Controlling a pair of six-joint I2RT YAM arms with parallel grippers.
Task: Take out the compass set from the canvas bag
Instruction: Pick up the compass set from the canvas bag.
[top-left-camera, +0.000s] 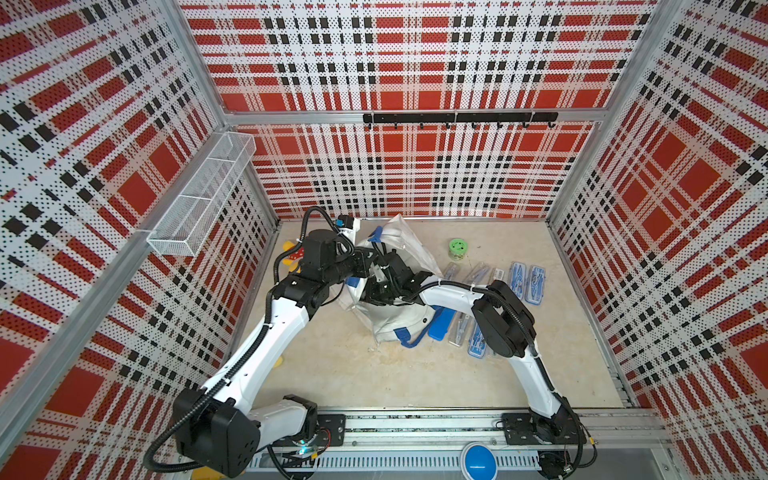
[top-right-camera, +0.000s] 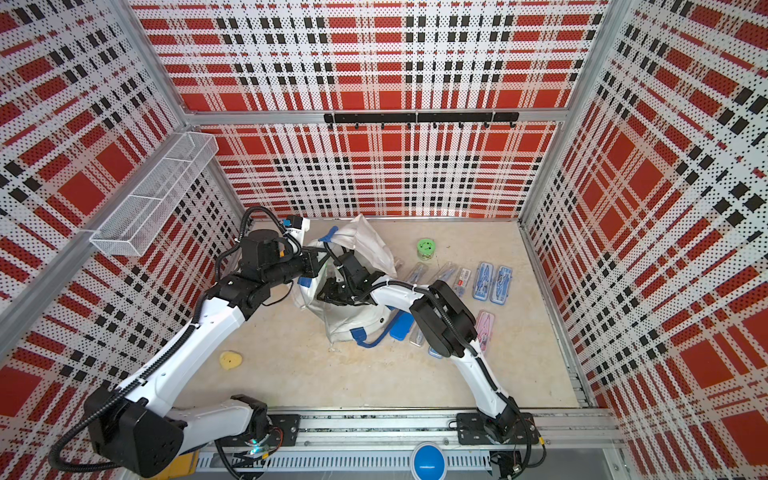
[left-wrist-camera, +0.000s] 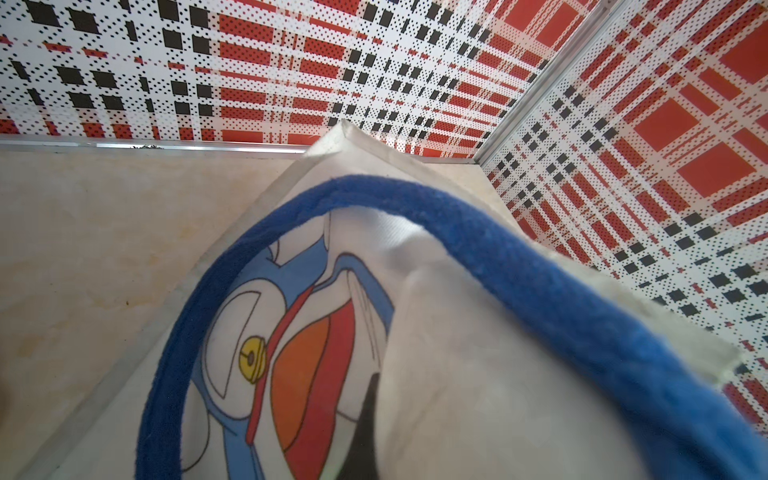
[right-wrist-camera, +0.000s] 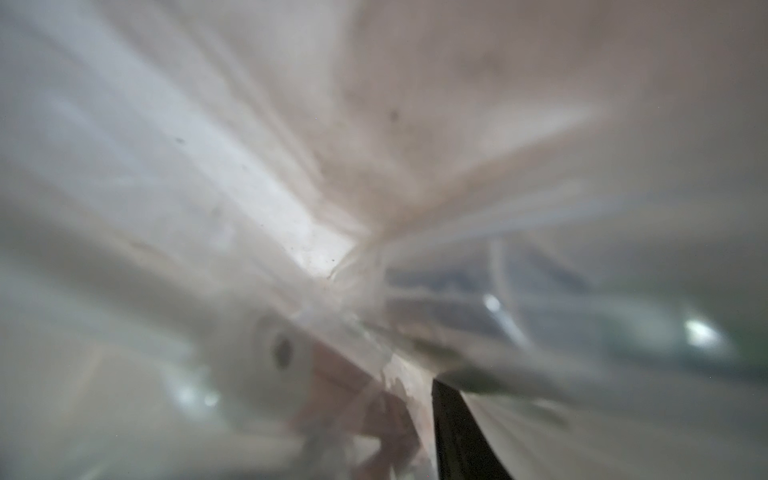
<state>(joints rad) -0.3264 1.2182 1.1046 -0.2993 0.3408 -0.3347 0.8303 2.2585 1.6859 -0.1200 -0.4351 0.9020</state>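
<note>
- Blue strap (left-wrist-camera: 540, 266) is draped right across the left wrist lens, with the cat print (left-wrist-camera: 299, 340) just behind it.
- Left claw (top-left-camera: 369, 261) is clamped shut. Looks like it's pinching the rim of the canvas bag (top-left-camera: 399, 241) to keep the mouth gaping. The bag sits mid-table (top-left-camera: 332, 374), toward the back.
- Right claw (top-left-camera: 374, 293) is buried in that mouth. Honestly can't tell if it's open or gripping.
- Its wrist view is a blur. The clear plastic thing down inside might be the compass set (right-wrist-camera: 478, 299).
- Blue cases (top-left-camera: 527, 282) lie out beside the bag.

One canvas bag (top-left-camera: 395, 326), one green jar (top-left-camera: 457, 248)
</note>
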